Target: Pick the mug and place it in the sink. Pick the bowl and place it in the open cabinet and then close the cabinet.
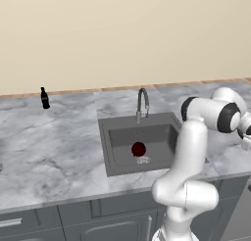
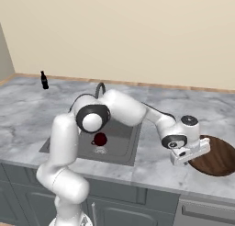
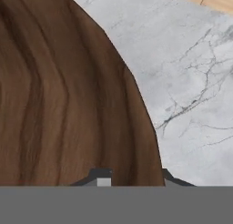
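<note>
The sink (image 1: 115, 137) is taken as the landmark. The mug (image 1: 142, 159) is seen standing on the basin floor, just behind a small pale object. The bowl (image 2: 219, 158) rests on the marble counter (image 2: 151, 163) to the right of the sink. The gripper (image 3: 132, 176) is lowered at the bowl's near rim, with one fingertip inside the rim and one outside; the jaws are narrowed about the rim. A black bottle (image 1: 44, 98) stands far left of the sink.
</note>
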Robot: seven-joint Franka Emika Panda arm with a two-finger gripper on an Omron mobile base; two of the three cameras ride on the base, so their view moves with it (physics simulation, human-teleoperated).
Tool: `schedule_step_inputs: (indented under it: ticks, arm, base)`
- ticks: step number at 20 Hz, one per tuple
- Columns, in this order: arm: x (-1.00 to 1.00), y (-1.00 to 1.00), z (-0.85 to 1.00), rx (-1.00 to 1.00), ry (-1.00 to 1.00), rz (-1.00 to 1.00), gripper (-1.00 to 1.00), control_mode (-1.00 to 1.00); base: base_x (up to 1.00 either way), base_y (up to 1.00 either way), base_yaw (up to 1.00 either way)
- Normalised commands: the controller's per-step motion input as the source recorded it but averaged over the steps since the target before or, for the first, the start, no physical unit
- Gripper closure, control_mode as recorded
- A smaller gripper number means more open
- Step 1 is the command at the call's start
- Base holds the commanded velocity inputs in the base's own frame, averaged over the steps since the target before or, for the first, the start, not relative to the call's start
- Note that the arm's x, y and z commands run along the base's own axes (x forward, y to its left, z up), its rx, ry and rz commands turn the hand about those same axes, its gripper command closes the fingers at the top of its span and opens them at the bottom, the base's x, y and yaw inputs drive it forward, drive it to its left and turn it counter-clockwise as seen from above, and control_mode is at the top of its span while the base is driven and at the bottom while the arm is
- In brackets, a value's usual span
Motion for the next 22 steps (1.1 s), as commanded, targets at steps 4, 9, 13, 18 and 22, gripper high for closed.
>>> schedule_step_inputs:
  ticks: [4,9,13,18,22]
  arm:
    - [-0.54,0.03,0.27,-0.04,-0.41,0.0,1.0,-1.0]
    - [-0.57,0.44,1.0,-0.05,-0.41,0.06,1.0,-1.0]
    - [-0.18,0.78,1.0,-0.13,-0.24,0.24,1.0,-1.0]
    - [-0.04,0.74,1.0,-0.3,-0.02,0.3,1.0,-1.0]
    - [0.0,0.79,1.0,-0.3,0.06,0.27,1.0,-1.0]
  base:
    - [0.0,0.0,0.0]
    - [0.0,0.0,0.0]
    - [0.0,0.0,0.0]
    - [0.0,0.0,0.0]
    - [0.0,0.0,0.0]
